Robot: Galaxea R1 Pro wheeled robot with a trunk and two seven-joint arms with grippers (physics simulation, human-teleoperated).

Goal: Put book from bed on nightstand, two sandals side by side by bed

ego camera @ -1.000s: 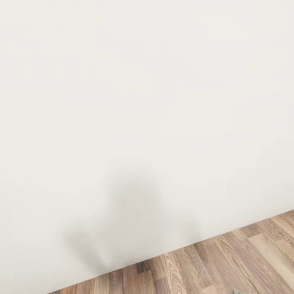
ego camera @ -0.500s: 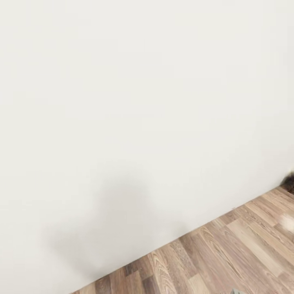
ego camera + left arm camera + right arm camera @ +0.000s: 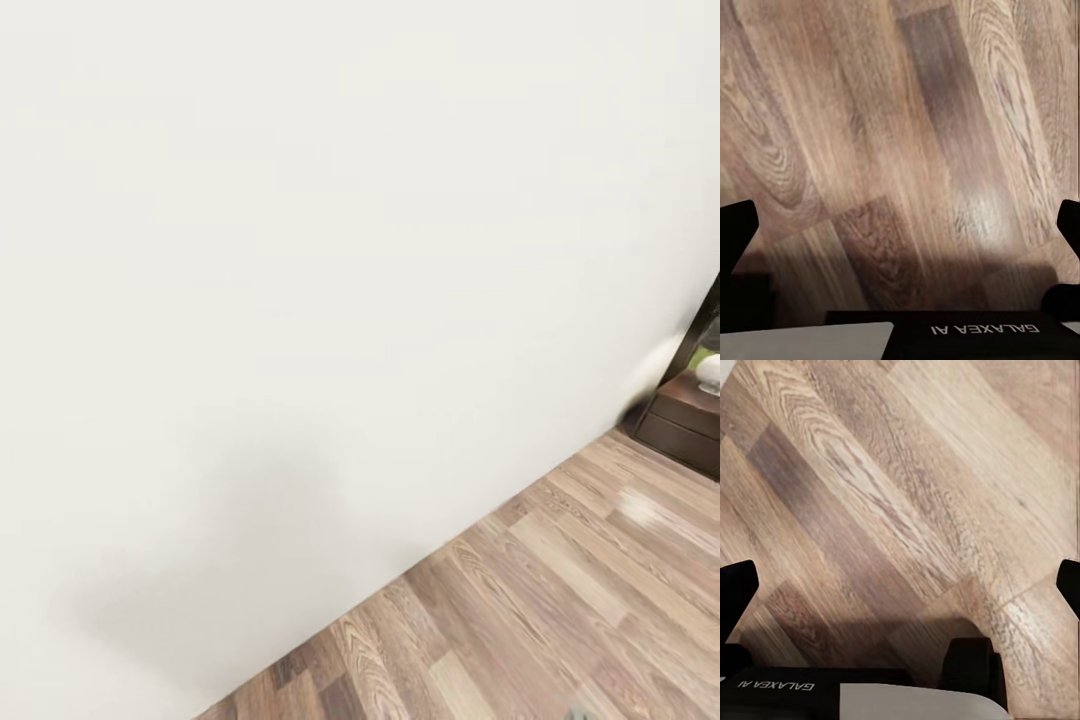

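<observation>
Nightstand (image 3: 688, 425) is peeking in at the far right edge of the head view: one low dark-brown cabinet standing on the floor close to the white wall (image 3: 300, 250), with a small pale rounded object (image 3: 710, 373) sitting on its top and a dark upright frame (image 3: 697, 330) rising just behind it. What that pale object is cannot be told. The wall is taking up most of this view, carrying a soft grey shadow low down, and a wedge of light-brown wood-plank floor (image 3: 560, 610) is running along its base toward the cabinet.

Both wrist views are looking straight down at the planks instead. In the left wrist view, the left gripper (image 3: 900, 225) is standing wide apart, one dark fingertip (image 3: 735, 225) at each side of the picture, with bare floor (image 3: 892, 135) between them and nothing held. In the right wrist view, the right gripper (image 3: 900, 585) is spread just as wide, its fingertips (image 3: 735, 585) at the two edges, with bare boards (image 3: 907, 495) between them and nothing gripped. A dark plate lettered GALAXEA AI (image 3: 982, 328) is showing beneath the left gripper, and another (image 3: 769, 685) beneath the right.

Count: one nightstand, one wall, two grippers, four fingertips, two lettered plates.
</observation>
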